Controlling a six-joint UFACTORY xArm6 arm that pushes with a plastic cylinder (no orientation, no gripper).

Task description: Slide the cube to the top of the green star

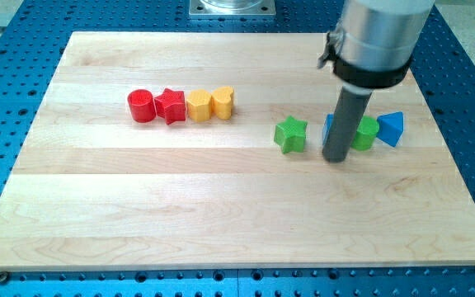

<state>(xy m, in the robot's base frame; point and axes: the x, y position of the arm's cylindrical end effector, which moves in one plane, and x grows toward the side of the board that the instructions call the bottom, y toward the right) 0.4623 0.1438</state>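
Note:
The green star lies on the wooden board, right of its middle. A blue cube sits just to the star's right, mostly hidden behind my rod. My tip rests on the board at the cube's lower edge, right of the star. A green block, its shape unclear, sits right of the rod. A blue triangular block lies against the green block's right side.
A row of touching blocks lies at the upper left: a red cylinder, a red star, a yellow hexagon and a yellow heart. A blue perforated table surrounds the board.

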